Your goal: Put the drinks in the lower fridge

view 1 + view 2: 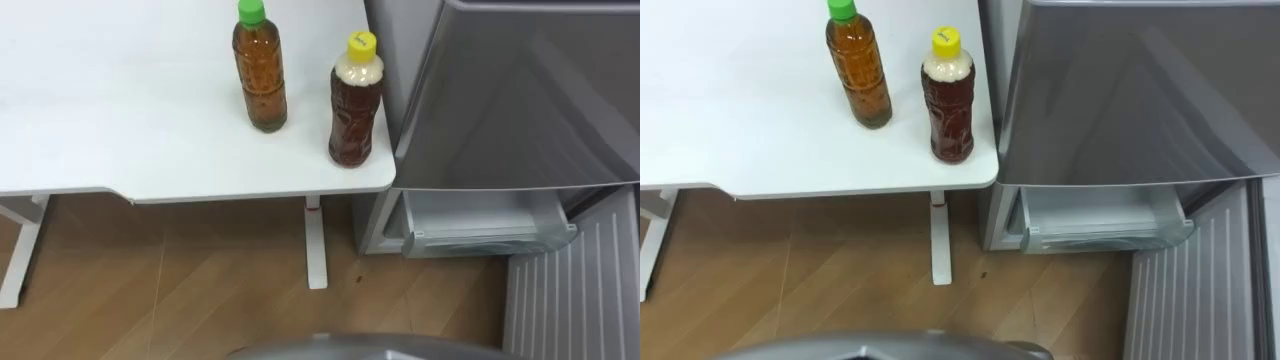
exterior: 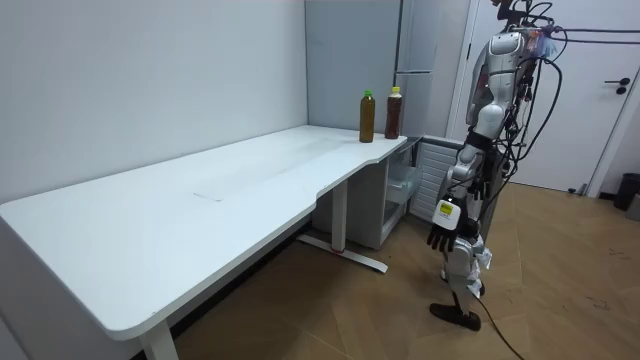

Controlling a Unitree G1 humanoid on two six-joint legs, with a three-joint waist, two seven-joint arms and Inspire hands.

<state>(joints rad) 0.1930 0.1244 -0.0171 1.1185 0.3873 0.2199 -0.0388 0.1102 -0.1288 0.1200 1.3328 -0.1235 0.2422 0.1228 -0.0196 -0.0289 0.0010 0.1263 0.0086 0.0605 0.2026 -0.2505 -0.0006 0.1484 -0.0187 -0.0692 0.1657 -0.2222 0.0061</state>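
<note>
The long white surface (image 1: 120,120) fills the left, with its near right corner just beside the grey fridge (image 1: 520,90) on the right. The fridge's lower door (image 1: 580,290) stands open at the near right, and a pale bin (image 1: 480,225) shows in the opening. Both drinks stand upright on the surface by that corner, close together but apart: the green-capped bottle (image 1: 260,70) farther left, the yellow-capped bottle (image 1: 355,105) nearer the edge and the fridge. The robot stands facing them, its left hand (image 2: 440,236) hanging at its side, fingers loose and holding nothing.
</note>
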